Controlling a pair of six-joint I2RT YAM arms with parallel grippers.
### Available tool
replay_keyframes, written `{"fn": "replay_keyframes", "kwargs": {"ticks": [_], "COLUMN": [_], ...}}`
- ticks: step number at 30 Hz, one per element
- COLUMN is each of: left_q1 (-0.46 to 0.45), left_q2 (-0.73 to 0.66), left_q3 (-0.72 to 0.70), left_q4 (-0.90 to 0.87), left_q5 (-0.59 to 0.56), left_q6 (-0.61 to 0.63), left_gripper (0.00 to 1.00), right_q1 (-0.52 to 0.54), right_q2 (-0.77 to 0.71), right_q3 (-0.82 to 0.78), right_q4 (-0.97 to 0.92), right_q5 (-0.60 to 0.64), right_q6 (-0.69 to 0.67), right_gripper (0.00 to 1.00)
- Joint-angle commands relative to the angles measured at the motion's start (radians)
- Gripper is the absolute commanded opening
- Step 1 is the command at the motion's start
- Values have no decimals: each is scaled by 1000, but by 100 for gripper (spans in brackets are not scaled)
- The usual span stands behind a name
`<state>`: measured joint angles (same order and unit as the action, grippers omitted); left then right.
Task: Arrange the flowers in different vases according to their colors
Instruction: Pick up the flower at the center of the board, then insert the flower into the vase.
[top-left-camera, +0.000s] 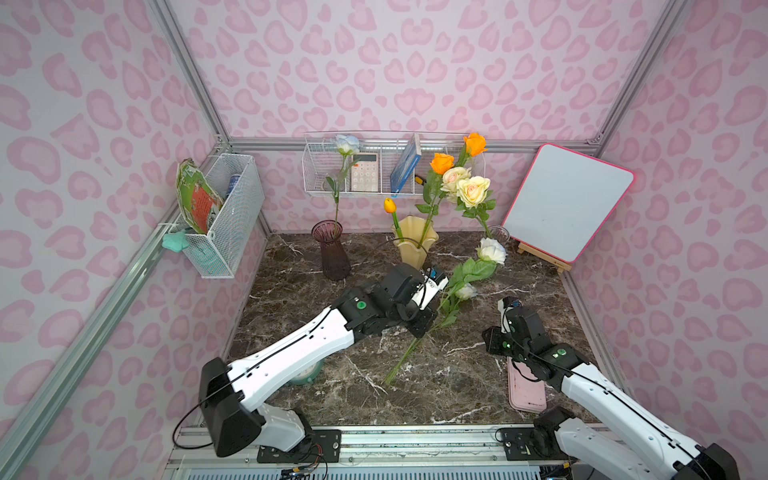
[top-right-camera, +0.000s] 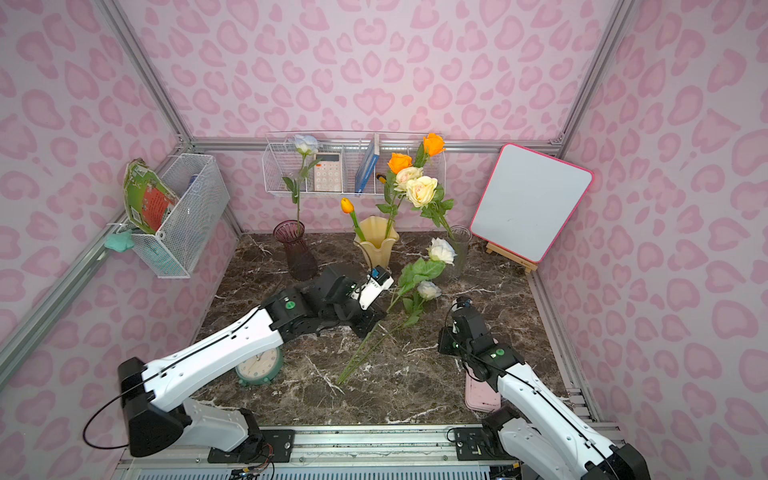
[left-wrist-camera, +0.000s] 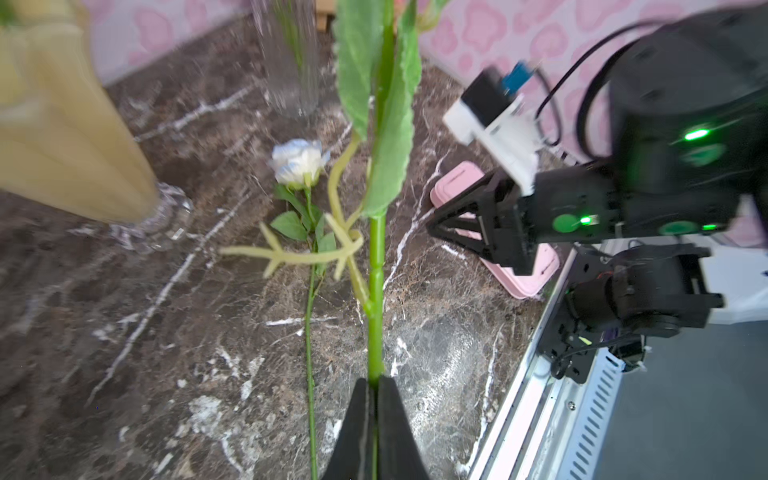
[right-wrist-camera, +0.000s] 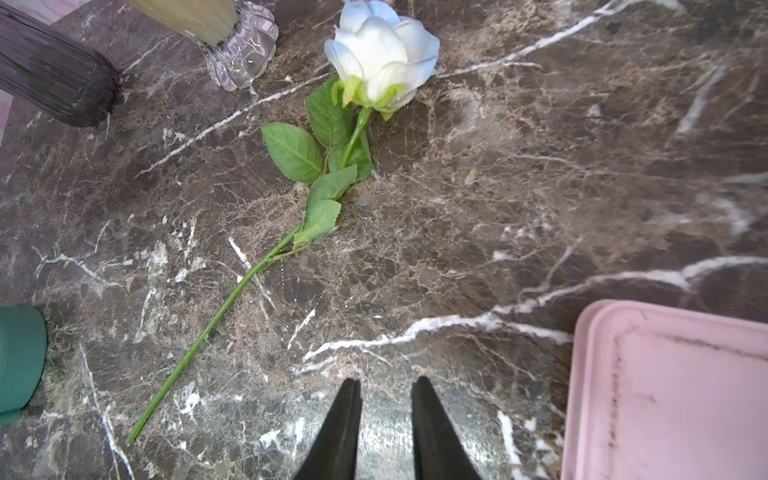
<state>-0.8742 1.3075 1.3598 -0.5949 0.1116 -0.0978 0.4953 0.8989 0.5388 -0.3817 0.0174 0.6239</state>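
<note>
— What is the left gripper (left-wrist-camera: 376, 380) doing?
— It is clamping the green stem of a white rose (top-left-camera: 491, 250) and holding it tilted above the table (top-left-camera: 449, 390), with the bloom near the clear vase (top-right-camera: 463, 257).
— And the right gripper (right-wrist-camera: 386, 380)?
— It is hovering empty, jaws narrowly apart, near a second white-bluish rose (right-wrist-camera: 382, 54) that is lying flat on the table.

Left claw (top-left-camera: 420, 328) holds a white rose (top-left-camera: 491, 250) by the stem (bloom tilted up) above a lying bluish-white rose (top-left-camera: 466, 291)
</note>
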Motion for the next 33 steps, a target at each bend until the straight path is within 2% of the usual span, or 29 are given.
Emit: {"fn": "replay_keyframes", "kwargs": {"ticks": [1, 4, 7, 9, 13, 19, 26, 33], "left_q1": [13, 69, 133, 196, 328, 536, 716, 799], "left_q2": [-121, -248, -340, -368, -339, -233, -135, -56], "left_q3": [-5, 5, -32, -42, 4, 70, 72, 41], "left_q4": [-25, -26, 68, 124, 206, 325, 485, 623], "left_q5": [-84, -134, -260, -278, -222, -46, 97, 173], "left_q6": [26, 41, 99, 126, 171, 150, 110, 97], "left_gripper": [0, 0, 0, 0, 0, 0, 0, 0], "right_q1": [0, 0, 7, 24, 135, 251, 264, 263], "right_q2": [15, 45, 89, 144, 324, 597, 724, 825], "right_q3": [6, 4, 4, 27, 158, 379, 472, 547], "right_q4": [10, 38, 79, 93, 43, -25, -53, -86], "right_q5": [-22, -69, -116, -153, -152, -183, -210, -207], "right_q6": [-14, -11, 24, 50, 79, 139, 206, 237], "right_gripper": [26, 26, 28, 31, 36, 37, 38, 39]}}
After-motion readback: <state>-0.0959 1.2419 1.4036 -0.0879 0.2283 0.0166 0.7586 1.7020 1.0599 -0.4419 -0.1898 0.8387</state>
